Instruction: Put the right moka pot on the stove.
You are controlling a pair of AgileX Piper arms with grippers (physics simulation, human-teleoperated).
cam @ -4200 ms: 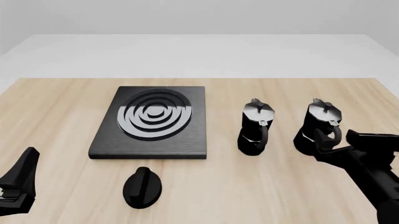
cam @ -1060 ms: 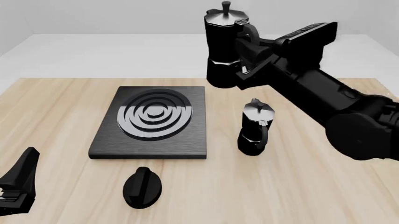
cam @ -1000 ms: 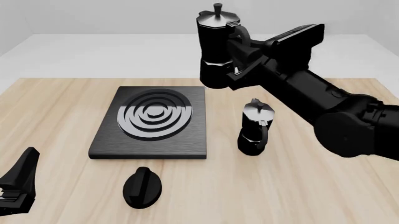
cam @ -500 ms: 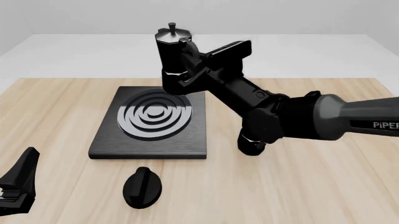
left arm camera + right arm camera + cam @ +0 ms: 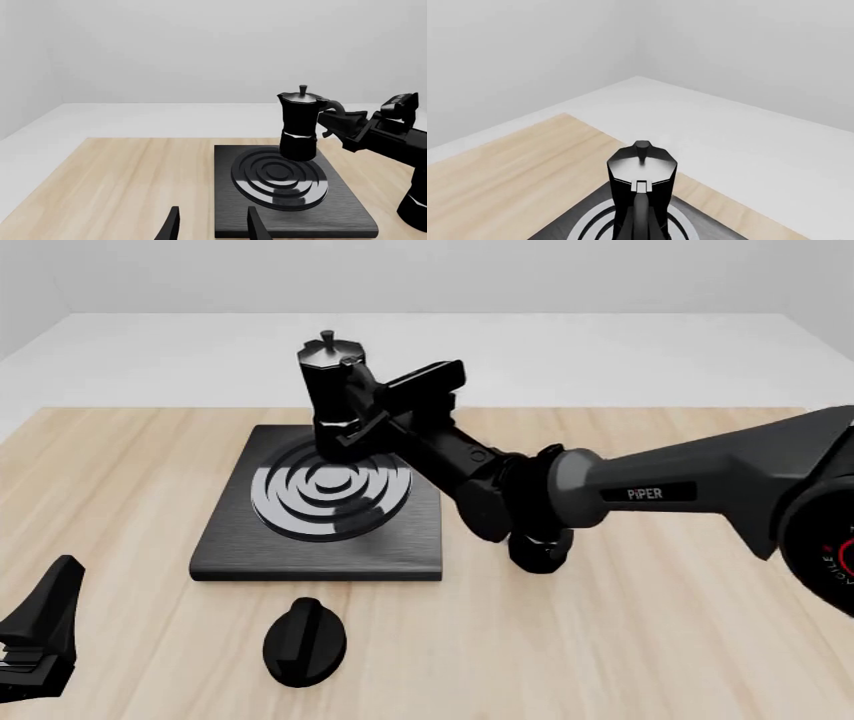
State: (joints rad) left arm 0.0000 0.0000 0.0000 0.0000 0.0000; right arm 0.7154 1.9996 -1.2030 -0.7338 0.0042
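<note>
While my right claw (image 5: 363, 412) grips the pot (image 5: 330, 380) above the stove (image 5: 227, 545), lowering and release remain.

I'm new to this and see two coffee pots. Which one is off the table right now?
The moka pot held by its handle in the right gripper, upright above the stove. Its twin is mostly hidden behind the arm, low beside the stove.

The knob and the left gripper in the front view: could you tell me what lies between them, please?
Nothing: in the front view only bare wooden table separates the knob from the left gripper.
</note>
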